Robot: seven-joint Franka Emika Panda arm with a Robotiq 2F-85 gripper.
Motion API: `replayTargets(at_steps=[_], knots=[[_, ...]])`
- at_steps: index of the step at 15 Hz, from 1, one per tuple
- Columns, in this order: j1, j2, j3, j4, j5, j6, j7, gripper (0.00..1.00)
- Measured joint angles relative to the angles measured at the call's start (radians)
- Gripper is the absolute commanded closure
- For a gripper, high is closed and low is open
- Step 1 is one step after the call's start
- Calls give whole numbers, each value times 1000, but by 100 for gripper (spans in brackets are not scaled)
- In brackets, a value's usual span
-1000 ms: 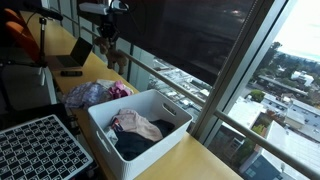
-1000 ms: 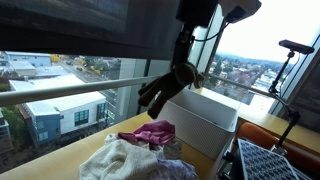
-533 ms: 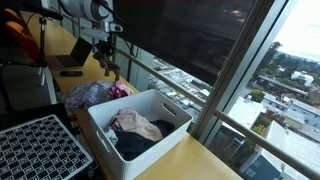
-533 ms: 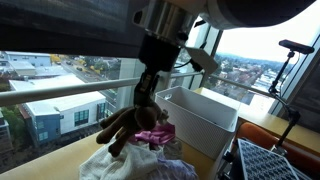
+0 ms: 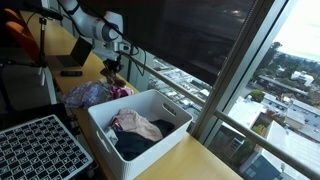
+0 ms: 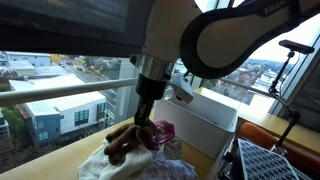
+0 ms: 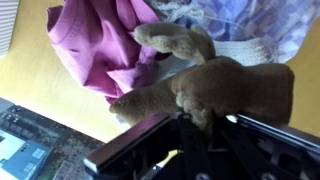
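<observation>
My gripper is shut on a brown plush toy, which hangs just over a pile of clothes on the wooden table. In the wrist view the plush toy fills the middle, pinched between the dark fingers of the gripper, with a pink garment and pale cloth right beneath it. In an exterior view the gripper and the plush toy are above the far side of the clothes pile, behind a white bin.
The white bin holds several garments. A black grid tray lies at the table's near corner. A laptop sits further back. A window with a metal rail runs along the table's edge.
The arm has come down with the plush toy, from high by the window to just above the clothes pile. The grip on it has stayed shut.
</observation>
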Motion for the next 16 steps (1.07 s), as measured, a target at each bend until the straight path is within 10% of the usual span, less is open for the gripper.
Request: replayTargets(at_steps=[10, 16], knots=[[-71, -224, -31, -125, -5, -241, -1, 2], [-198, -380, -111, -146, -34, -255, -59, 0]])
